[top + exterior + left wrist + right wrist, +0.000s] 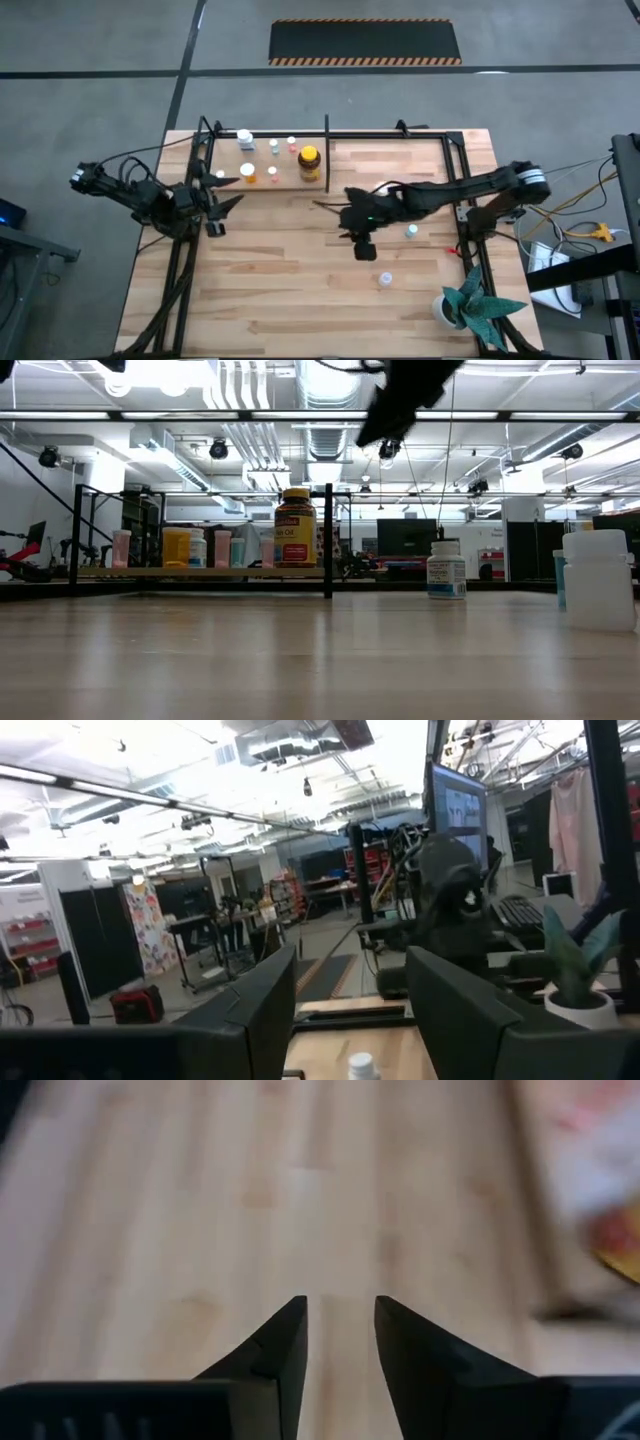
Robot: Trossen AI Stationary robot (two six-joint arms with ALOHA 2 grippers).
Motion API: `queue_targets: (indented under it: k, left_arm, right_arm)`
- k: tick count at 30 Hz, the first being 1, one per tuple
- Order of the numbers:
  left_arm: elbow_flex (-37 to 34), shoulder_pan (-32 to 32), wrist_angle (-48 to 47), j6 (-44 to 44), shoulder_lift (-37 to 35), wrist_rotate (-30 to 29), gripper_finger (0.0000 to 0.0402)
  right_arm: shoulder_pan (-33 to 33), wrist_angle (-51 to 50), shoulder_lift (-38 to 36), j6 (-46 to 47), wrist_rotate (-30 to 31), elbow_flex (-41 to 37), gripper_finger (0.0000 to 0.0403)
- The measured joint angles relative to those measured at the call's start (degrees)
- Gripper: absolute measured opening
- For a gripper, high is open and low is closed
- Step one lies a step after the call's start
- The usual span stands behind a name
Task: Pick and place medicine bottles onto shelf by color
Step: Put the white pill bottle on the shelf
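Right gripper fingers slightly apart, empty; left gripper open.

A potted plant is sitting at the table's near right corner — white pot, spiky green leaves. Behind the table, a black mat with striped hazard edging is lying on the grey floor. Cables are trailing off the right side — one with a yellow plug.
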Motion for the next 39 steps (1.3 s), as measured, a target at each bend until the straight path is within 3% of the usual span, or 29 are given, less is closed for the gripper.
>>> queue_targets:
  k: [5,7,16,26,33,39]
  left_arm:
    - [0.0,0.0,3.9,-0.1,2.9,0.0,0.0171]
    - [0.0,0.0,5.4,-0.1,4.2,0.0,0.0171]
    - [0.2,0.0,8.4,0.5,8.9,0.0,0.0171]
    - [0.3,0.0,10.0,2.0,9.8,-0.1,0.0171]
    - [0.3,0.0,10.1,2.0,9.9,-0.2,0.0171]
    - [0.3,0.0,10.1,1.3,10.5,-0.2,0.0171]
  right_arm:
    - [-0.8,-2.3,-8.1,17.9,21.9,-8.0,0.0101]
    - [-2.2,-5.4,-10.7,27.9,25.6,-10.4,0.0106]
    - [-8.6,-7.1,-15.0,42.2,25.7,-20.2,0.0202]
    - [-13.3,-6.1,-8.1,42.7,25.7,-21.9,0.0298]
    - [-13.6,-3.2,-2.0,41.1,25.7,-21.9,0.0302]
    - [-13.6,-0.3,-0.1,40.4,25.7,-21.9,0.0254]
